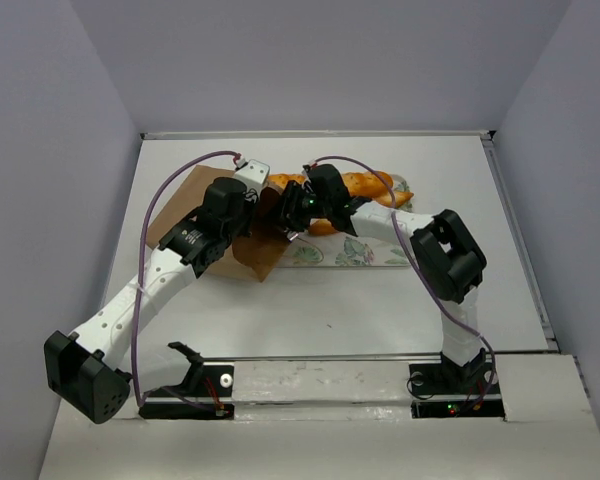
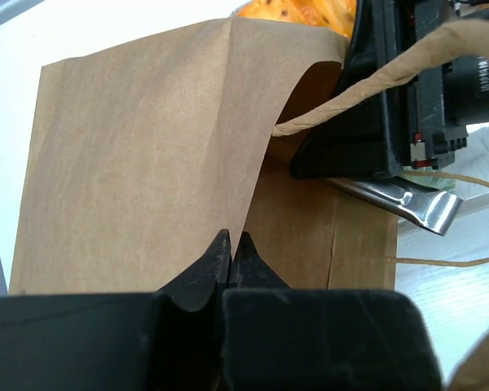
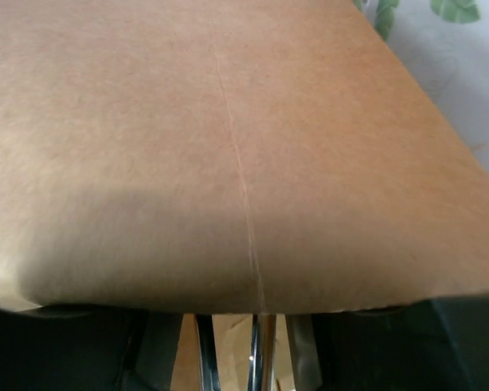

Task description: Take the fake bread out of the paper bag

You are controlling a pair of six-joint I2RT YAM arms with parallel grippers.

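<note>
Paper bag (image 2: 147,147) edge in closed left hand (image 2: 231,248)

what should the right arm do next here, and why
Likely slide the right end effector a little further into the paper bag. The left end effector pinches its upper layer, holding the mouth open, and the right one sits at that mouth with paper covering its camera view. Some fake bread shows just beyond the rim.

Nothing readable shows in any view except small print on the robot's arms - no other text, label, brand, number or sign. The paper bag (image 2: 147,147) shows only plain brown kraft with a fold crease, and the mat (image 1: 365,256) just right of it carries a green leaf print - no lettering.
</note>
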